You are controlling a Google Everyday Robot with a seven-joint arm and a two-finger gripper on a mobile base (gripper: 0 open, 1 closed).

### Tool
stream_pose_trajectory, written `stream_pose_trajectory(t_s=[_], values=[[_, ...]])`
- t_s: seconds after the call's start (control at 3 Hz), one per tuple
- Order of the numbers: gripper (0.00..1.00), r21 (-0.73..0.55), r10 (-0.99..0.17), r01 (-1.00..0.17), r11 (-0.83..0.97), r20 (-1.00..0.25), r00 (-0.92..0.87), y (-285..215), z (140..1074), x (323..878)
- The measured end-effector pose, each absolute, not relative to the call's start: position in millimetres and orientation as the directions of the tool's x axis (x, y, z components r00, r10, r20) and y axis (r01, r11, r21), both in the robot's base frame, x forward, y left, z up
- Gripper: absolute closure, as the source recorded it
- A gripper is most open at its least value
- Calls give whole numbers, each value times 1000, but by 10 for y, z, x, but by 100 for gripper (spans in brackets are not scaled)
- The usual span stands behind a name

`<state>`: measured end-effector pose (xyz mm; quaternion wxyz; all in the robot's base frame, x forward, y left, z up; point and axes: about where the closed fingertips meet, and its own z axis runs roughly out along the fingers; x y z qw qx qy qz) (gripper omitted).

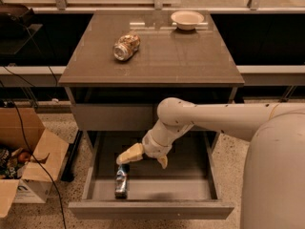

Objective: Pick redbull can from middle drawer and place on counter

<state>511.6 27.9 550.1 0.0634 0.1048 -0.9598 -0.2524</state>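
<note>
Where the middle drawer (157,209) stands pulled open lies item one: redbull can (121,181), blue and silver, on its side on the grey floor, front-left part, long axis running front to back.

Item two: pincer (142,162), cream-coloured, inside the drawer opening just behind and right of the can; released, its two fingers (129,154) spread wide with nothing between them. The left finger's tip appears just over the can's far end; whether they touch cannot be told.

Item three: robot arm (214,120), reaching in from the right.

Item four: tabletop (167,61), glossy grey-brown, above the drawer. It carries a gold-brown can (127,46), lying on its side left of centre, and a pale bowl (187,19), upright near the far right edge.

Item five: cardboard box (28,166), open, on the floor left of the cabinet.
</note>
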Motion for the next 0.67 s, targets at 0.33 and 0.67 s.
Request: stream_pose_trajectory(t_s=[0.33,0.67], values=[[0,471,-202,-126,873,113,-973,291,5323,5138],[0,452,-155,-74,889,144,-977,318,5018,5237]])
